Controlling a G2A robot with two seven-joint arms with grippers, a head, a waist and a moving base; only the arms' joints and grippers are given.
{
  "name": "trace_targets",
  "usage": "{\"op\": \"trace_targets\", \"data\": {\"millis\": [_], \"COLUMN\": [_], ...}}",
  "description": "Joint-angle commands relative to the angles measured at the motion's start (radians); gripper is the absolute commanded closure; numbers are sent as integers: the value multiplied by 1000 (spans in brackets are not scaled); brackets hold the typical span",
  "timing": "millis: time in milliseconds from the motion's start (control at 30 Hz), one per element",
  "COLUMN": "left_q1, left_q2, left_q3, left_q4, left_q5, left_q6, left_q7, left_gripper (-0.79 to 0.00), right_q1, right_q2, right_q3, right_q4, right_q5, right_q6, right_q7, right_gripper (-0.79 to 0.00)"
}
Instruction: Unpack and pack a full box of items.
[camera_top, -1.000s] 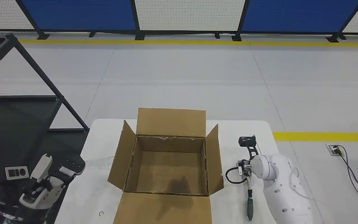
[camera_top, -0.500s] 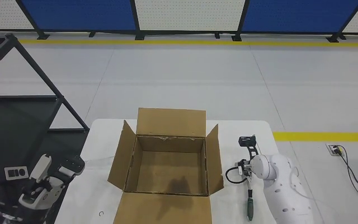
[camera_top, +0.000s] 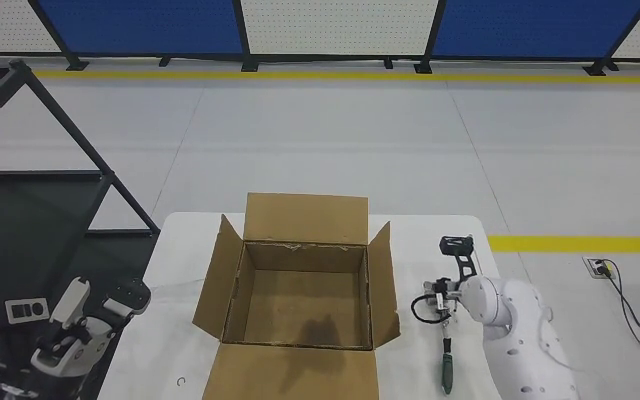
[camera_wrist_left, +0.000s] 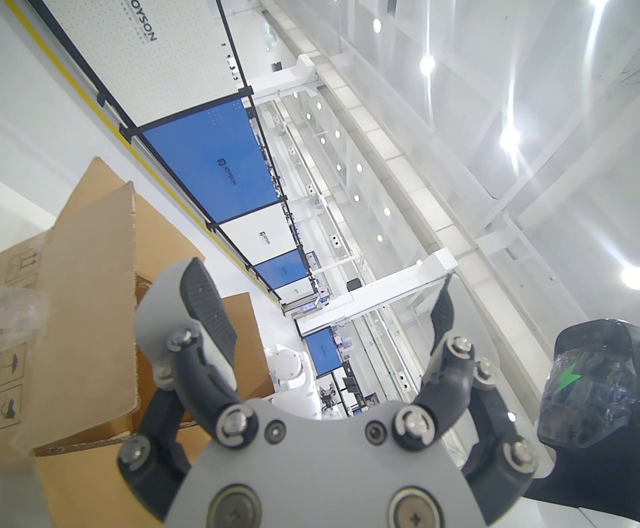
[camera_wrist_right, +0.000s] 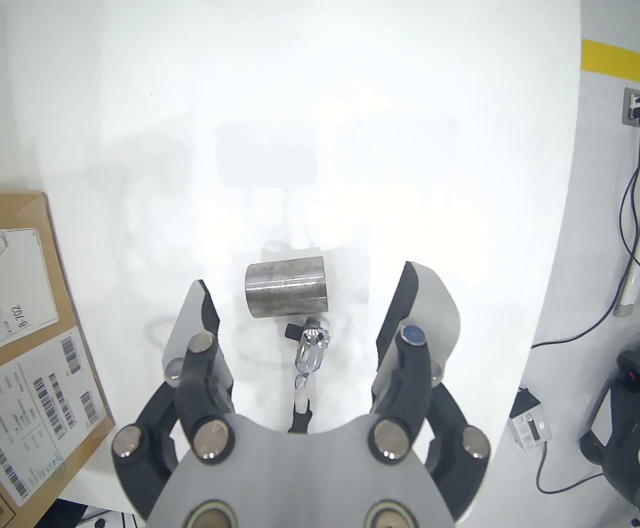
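An open cardboard box (camera_top: 300, 300) stands in the middle of the white table (camera_top: 175, 300) with its flaps spread, and its inside looks bare. My right gripper (camera_wrist_right: 304, 280) hangs open just above a short metal cylinder (camera_wrist_right: 286, 292) lying on the table to the right of the box. A chrome-tipped screwdriver (camera_wrist_right: 311, 350) lies beside the cylinder, between the fingers (camera_wrist_right: 405, 300); its dark handle (camera_top: 446, 365) points toward the table's front. My left gripper (camera_wrist_left: 320, 280) is open, holds nothing, and points upward off the table's left edge (camera_top: 100, 300), near a box flap (camera_wrist_left: 85, 310).
A black metal rack (camera_top: 60, 200) stands to the left of the table. The box's labelled flap (camera_wrist_right: 35, 350) lies close to my right gripper. A crumpled clear plastic bag (camera_wrist_left: 20, 310) sits by the box. Cables and a wall socket (camera_top: 600, 268) are on the floor at the right.
My right arm has shifted slightly to the right, away from the box. The left arm has stayed in place. The box has not moved.
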Motion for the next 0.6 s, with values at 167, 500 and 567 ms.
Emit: {"op": "trace_targets", "data": {"millis": [167,500,567], "left_q1": [4,4,1], "left_q2": [0,-5,-5], "left_q3": [-5,-60,-83], "left_q4": [-9,-12,-7], "left_q5": [-6,-93,-128], "left_q6": [-4,-39,-47], "left_q7": [-3,32,33], "left_gripper": [-785,-785,-785], "right_q1": [-79,-225,-258], "right_q2": [6,9,11], "right_q3": [70,174,189], "right_q4": [-190,-517,-577], "right_q5": [81,329,384], "right_q6": [57,55,28], "right_q7": [-50,-159,-173], "right_gripper": [-742,-785,-785]}}
